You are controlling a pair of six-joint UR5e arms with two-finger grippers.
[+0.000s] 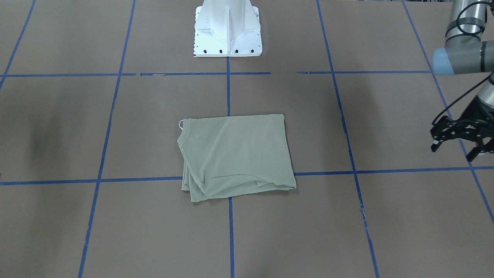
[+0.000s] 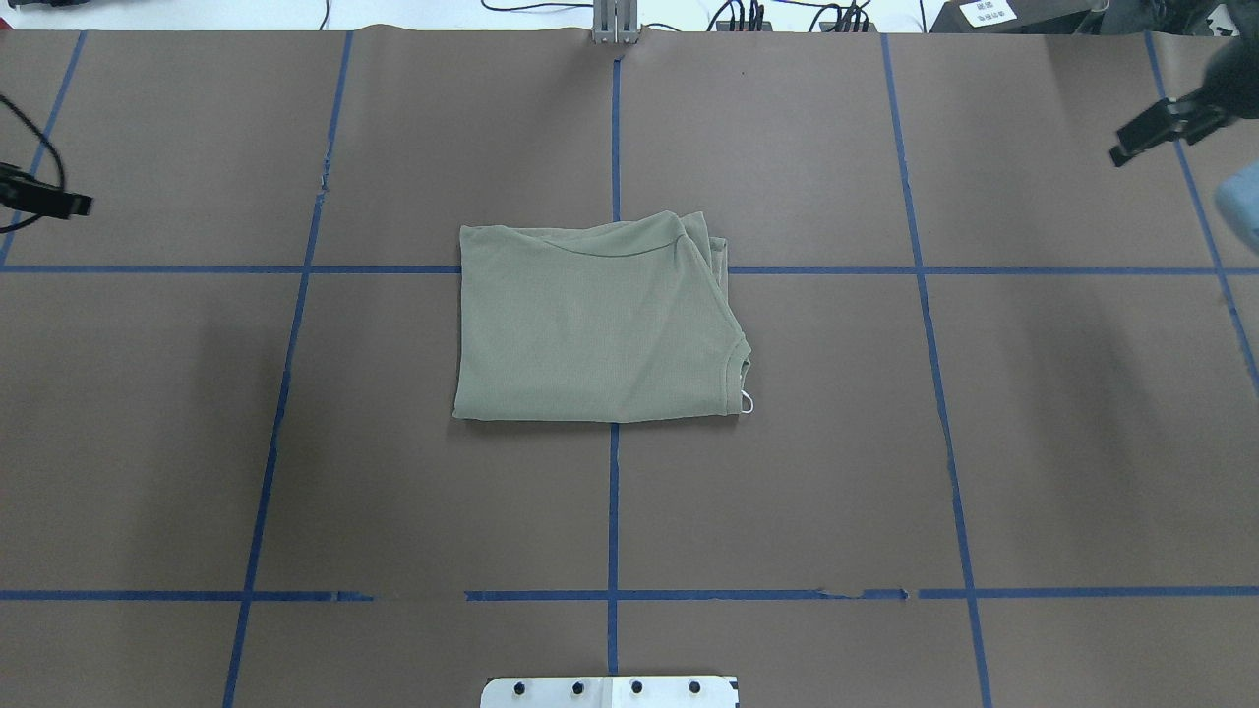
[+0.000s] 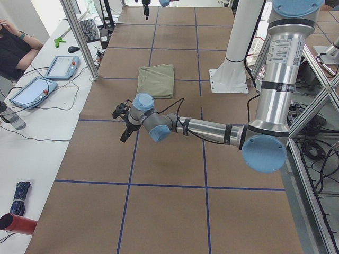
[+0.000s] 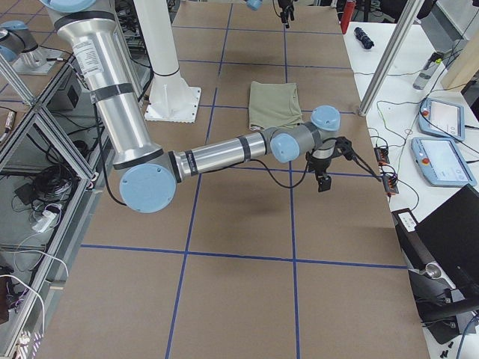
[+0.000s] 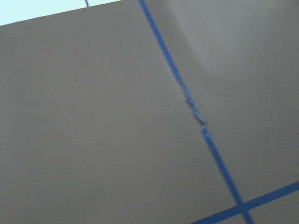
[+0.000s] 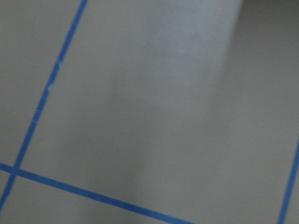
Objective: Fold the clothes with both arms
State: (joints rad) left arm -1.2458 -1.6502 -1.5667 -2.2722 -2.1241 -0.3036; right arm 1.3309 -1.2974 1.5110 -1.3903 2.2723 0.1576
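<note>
We record the folded olive shirt (image 1: pixel 235 154) flat on the desk (image 1: pixel 386 116), well apart from the left gripper (image 1: pixel 454 151), fingers (image 1: pixel 435 146) spread, and from the right gripper (image 2: pixel 1146 133), whose state we cannot tell. The label (image 3: pixel 279 50) on the left arm (image 3: pixel 212 127) is too small to read.

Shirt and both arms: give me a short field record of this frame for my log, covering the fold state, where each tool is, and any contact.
shirt: pale olive-green shirt, folded into a rough rectangle, flat on the table, covering a blue tape crossing
collar: at the corner towards the robot's right, near side; a white loop pokes out
left arm: left tool open, empty, well off to the shirt's side
right arm: right tool at the far right edge; open or shut unclear
contact: neither tool touches the shirt
</note>
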